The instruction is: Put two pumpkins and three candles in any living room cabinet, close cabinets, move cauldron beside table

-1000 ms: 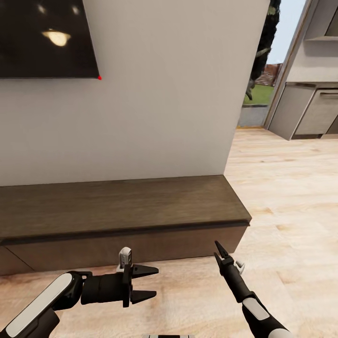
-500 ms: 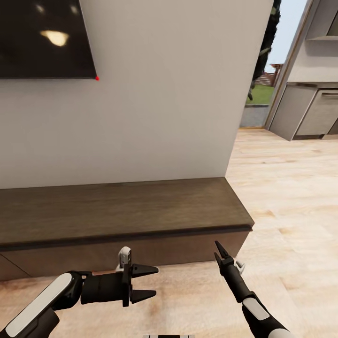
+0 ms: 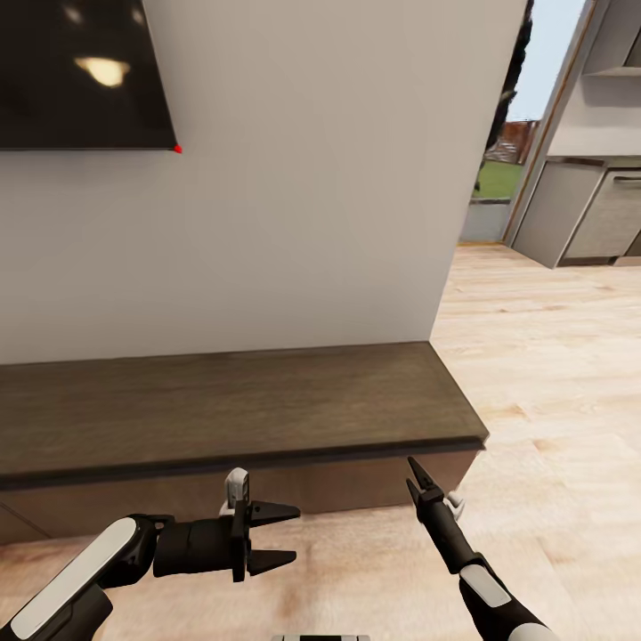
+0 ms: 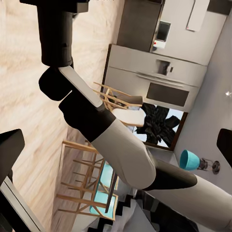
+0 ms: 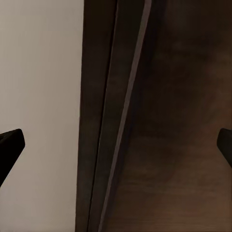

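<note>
The cabinet (image 3: 231, 401), a long low dark brown unit, stands against the white wall, and the drawer fronts I can see are closed. Its right end stops near the wall's corner. My left gripper (image 3: 283, 536) hovers open and empty over the floor just in front of it, fingers pointing right. My right gripper (image 3: 412, 474) points up toward the cabinet's right front, also open and empty. The right wrist view looks closely at the cabinet's (image 5: 169, 121) dark top and edge, between spread fingertips (image 5: 10, 145). The pumpkins, candles and cauldron are out of view.
A dark TV screen (image 3: 80, 71) hangs on the wall at upper left. Pale wood floor (image 3: 552, 374) opens to the right toward grey kitchen units (image 3: 596, 214) and a doorway. The left wrist view shows my right arm (image 4: 121, 145), wooden chairs (image 4: 116, 101) and kitchen appliances (image 4: 154, 82).
The view has closed in slightly on the cabinet, so the camera has moved. Both arms hold the same pose and both grippers stay open.
</note>
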Robot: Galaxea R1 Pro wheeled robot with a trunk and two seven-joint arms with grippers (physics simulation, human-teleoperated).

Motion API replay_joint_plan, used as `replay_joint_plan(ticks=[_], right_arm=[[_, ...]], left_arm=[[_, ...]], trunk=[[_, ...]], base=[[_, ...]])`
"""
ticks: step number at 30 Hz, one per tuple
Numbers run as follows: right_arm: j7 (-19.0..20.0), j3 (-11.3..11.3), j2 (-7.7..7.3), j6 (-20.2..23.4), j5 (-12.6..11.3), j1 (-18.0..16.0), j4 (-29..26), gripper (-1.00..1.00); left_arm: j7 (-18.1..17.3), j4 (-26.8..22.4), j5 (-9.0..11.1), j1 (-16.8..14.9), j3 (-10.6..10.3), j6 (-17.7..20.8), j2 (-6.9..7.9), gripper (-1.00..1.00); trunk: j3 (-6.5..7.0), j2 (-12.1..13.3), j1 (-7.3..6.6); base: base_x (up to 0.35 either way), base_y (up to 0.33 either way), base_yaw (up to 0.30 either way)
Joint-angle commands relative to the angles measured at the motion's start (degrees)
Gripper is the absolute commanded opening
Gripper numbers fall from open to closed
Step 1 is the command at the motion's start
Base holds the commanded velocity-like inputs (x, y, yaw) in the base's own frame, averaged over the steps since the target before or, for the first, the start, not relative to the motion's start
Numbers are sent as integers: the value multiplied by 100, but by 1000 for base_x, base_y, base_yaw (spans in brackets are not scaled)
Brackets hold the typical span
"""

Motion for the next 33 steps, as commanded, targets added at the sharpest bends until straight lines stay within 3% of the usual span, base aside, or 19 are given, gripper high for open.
replay_joint_plan(ticks=[1, 33], right_arm=[[21, 7, -1, 60, -57, -3, 4, 100], [21, 8, 0, 54, -53, -3, 4, 100]], left_arm=[[56, -5, 61, -4, -5, 4, 3, 100], [56, 3, 61, -4, -3, 2, 9, 100]], trunk=[[-5, -2, 0], [-5, -2, 0]], base=[[75, 0, 0], [33, 0, 0]])
